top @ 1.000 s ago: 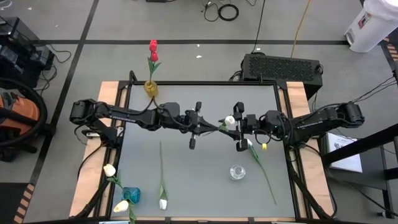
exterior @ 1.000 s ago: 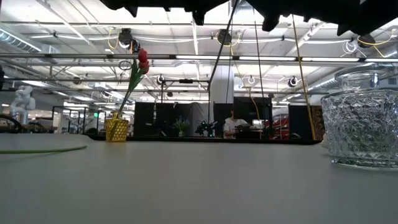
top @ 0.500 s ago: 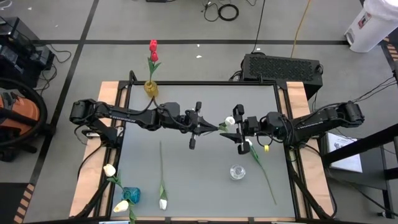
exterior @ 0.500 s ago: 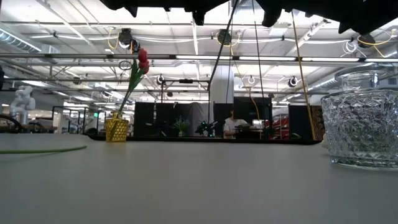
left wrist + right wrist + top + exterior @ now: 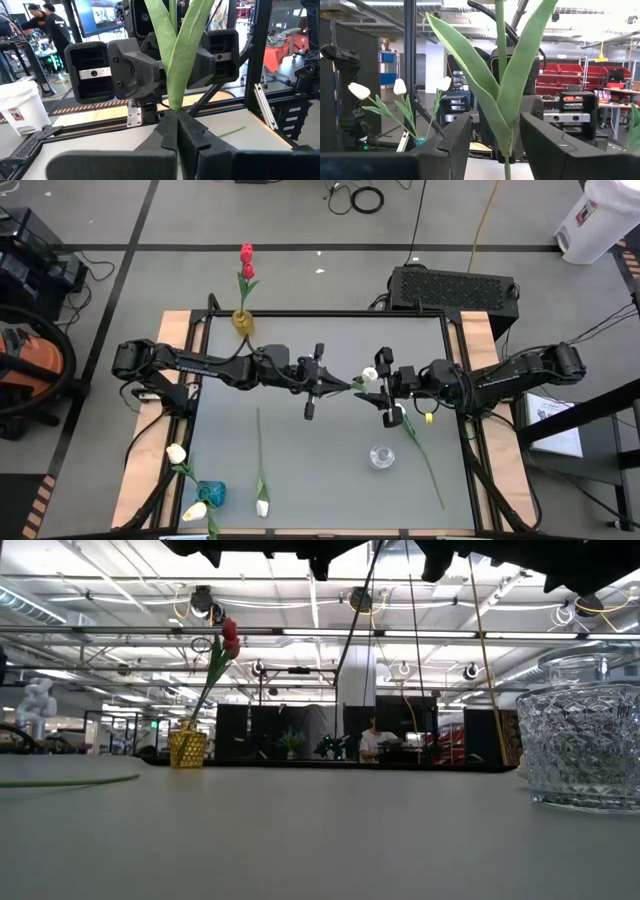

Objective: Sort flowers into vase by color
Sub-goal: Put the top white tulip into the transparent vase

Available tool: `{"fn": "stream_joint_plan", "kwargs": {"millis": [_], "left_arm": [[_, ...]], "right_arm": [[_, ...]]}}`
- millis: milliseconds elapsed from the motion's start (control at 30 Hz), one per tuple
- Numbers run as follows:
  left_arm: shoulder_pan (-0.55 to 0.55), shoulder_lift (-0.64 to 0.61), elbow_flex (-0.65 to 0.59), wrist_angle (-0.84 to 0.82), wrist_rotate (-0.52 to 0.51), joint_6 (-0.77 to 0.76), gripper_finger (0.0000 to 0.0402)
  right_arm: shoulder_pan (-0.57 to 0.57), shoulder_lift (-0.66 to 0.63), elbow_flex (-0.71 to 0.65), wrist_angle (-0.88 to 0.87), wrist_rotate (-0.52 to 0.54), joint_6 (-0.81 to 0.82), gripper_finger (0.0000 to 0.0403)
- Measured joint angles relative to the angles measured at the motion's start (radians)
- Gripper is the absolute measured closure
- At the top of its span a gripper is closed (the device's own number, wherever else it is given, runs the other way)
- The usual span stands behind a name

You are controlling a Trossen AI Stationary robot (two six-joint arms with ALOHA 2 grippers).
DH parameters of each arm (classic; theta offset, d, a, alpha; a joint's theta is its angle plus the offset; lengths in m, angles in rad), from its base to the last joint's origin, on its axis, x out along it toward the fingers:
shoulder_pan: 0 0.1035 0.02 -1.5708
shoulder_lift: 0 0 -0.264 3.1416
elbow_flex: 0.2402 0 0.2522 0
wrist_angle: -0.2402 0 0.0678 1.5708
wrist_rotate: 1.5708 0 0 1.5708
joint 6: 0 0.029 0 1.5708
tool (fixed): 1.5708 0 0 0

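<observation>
A white tulip stands roughly upright above the table's middle, between my two grippers. My left gripper comes level from the left and is shut on its green stem. My right gripper faces it from the right and is open. Its fingers stand on either side of the flower's leaves, and I see no touch. Another white tulip lies flat on the table at the near left. One more flower, its stem on the table, lies at the near right. My left gripper pinches the tulip's stem between its two fingers, just below where the two leaves part. The fingers come level from the table's left and lie across the stem. The flower rises upright above the fingers, its head out of the wrist view.
A yellow vase with red flowers stands at the far left edge. A blue vase with white flowers is at the near left corner. A clear glass vase stands near the middle right, also large in the low view.
</observation>
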Motion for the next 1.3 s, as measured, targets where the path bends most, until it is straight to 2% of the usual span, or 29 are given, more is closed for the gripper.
{"fn": "stream_joint_plan", "kwargs": {"millis": [267,600,833,1033,1300], "left_arm": [[0.000,0.000,0.000,0.001,0.000,0.000,0.0402],[0.000,0.000,0.000,0.002,0.000,-0.001,0.0402],[0.000,0.000,0.000,-0.006,0.000,-0.002,0.0402],[0.000,0.000,0.000,-0.008,0.000,-0.002,0.0402],[0.000,0.000,0.000,-0.010,0.000,-0.005,0.0402]], "right_arm": [[0.000,0.024,0.000,0.008,0.031,0.000,0.0241],[0.000,0.110,0.000,0.111,0.027,0.002,0.0241],[0.000,0.111,0.000,0.128,0.025,-0.018,0.0246],[0.000,0.111,0.000,0.128,0.025,-0.034,0.0281],[0.000,0.110,0.000,0.127,0.026,-0.038,0.0361]]}}
